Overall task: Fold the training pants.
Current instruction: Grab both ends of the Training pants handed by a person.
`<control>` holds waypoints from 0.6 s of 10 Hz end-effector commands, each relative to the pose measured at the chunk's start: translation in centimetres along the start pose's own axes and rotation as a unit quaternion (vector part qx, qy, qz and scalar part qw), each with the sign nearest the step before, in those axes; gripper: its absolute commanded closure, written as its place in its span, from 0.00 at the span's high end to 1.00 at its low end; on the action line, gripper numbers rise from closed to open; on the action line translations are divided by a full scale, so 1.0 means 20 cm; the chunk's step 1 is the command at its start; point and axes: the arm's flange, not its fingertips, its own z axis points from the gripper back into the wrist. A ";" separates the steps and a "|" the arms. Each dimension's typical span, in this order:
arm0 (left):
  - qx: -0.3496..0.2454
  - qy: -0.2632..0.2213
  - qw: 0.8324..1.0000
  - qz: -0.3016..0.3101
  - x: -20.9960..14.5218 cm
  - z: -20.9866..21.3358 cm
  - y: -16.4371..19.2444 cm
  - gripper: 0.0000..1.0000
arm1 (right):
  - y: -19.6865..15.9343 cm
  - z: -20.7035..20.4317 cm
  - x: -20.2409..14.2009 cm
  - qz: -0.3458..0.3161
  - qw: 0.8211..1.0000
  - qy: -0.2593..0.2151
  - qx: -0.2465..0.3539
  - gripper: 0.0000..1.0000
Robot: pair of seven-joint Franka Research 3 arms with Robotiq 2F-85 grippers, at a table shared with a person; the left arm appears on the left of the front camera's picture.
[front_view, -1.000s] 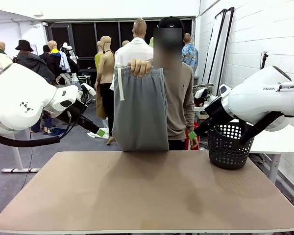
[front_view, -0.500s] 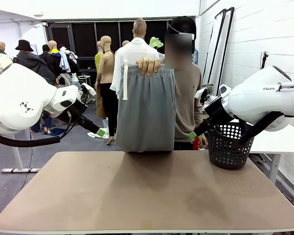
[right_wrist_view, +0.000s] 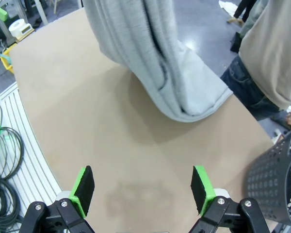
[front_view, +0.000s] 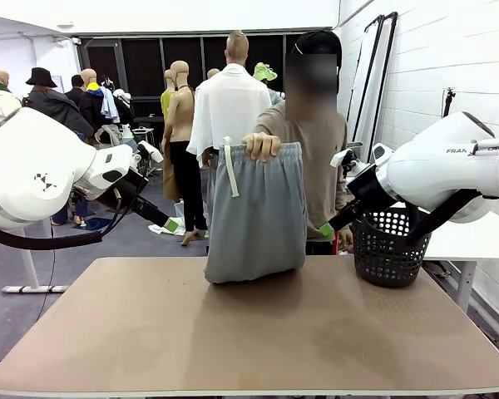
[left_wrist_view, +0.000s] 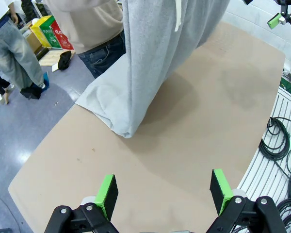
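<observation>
Training pants point(front_view: 256, 216), held by a hand point(front_view: 261, 146), hang above the table point(front_view: 249, 349) near a basket point(front_view: 388, 249); left gripper point(left_wrist_view: 162, 189) and right gripper point(right_wrist_view: 141, 188) gape.

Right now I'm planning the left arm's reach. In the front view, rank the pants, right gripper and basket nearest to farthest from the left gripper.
1. Pants, held up in the centre, just to the right of the left gripper.
2. Right gripper, past the pants' other side.
3. Basket, far right.
</observation>
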 end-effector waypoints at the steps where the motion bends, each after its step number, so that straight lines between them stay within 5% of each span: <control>1: -0.002 0.002 1.000 -0.002 -0.01 0.00 0.00 1.00 | 0.00 0.00 0.00 -0.002 1.000 -0.001 0.003 1.00; 6: -0.002 0.002 1.000 -0.002 -0.01 0.00 0.00 1.00 | 0.00 0.00 0.00 -0.002 1.000 -0.001 0.003 1.00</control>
